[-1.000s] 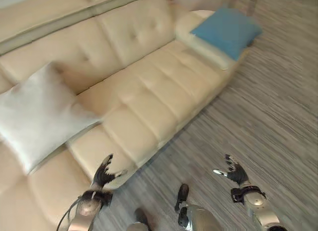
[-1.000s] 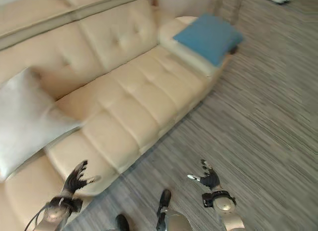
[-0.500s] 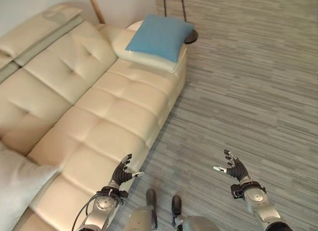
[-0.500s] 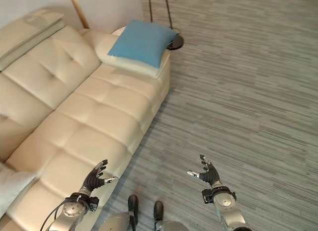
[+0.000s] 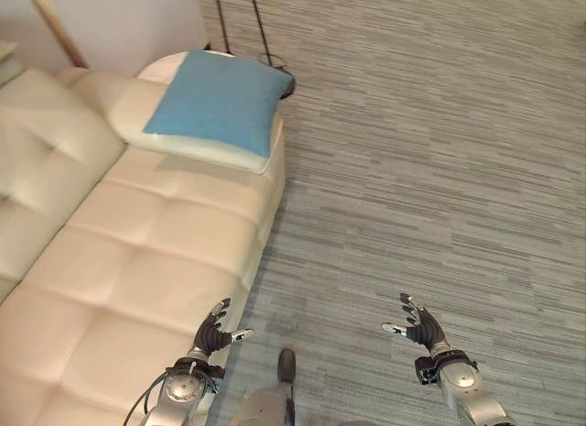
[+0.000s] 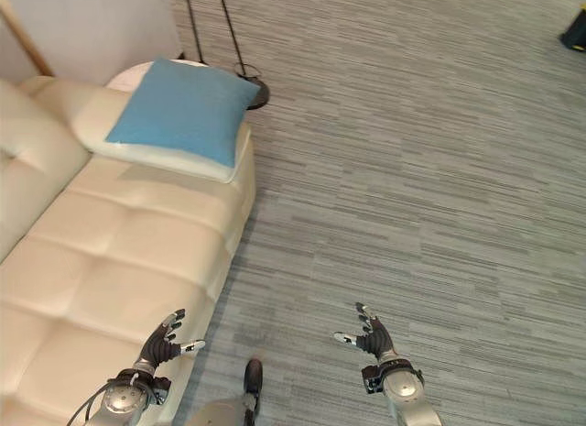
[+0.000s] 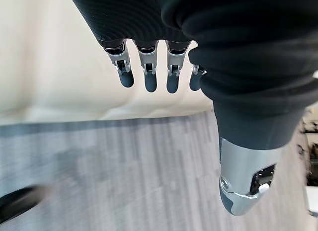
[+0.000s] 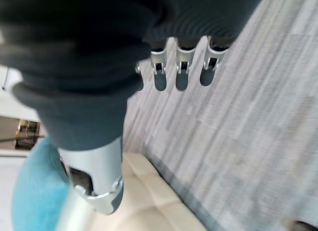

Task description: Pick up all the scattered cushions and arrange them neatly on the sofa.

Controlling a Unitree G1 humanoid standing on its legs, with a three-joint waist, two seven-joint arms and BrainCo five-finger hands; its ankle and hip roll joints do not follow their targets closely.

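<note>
— What has changed from a moment ago?

— The whole view has swung toward the end of the sofa (image 5: 137, 261), so that is the camera turning, not the things moving. The pale cushion that lay on the seat at the far left a second ago has slid out of sight. The blue cushion (image 5: 215, 103) now lies nearer the middle, flat on the sofa's padded armrest (image 5: 128, 110), as it did before.

— And the hands?

— Both hold the same pose as before — raised, empty, fingers spread and straight. The left hand (image 5: 214, 332) hovers just over the front edge of the sofa seat; in its wrist view the fingers (image 7: 147, 72) hang in a loose row with the thumb apart, cream seat and grey floor behind them. The right hand (image 5: 417, 325) is over bare floor, well apart from the sofa, thumb stuck out toward the left hand. Its wrist view shows the fingers (image 8: 181, 72) straight, with the blue cushion at the corner past them.

— The room?

— Cream tufted sofa on the left, a pale wall (image 5: 119, 23) behind it, a dark round lamp base (image 6: 254, 90) with thin rods just beside the armrest. The grey striped floor (image 5: 439, 169) takes the rest, with a small dark thing (image 6: 575, 27) at the far right edge.
</note>
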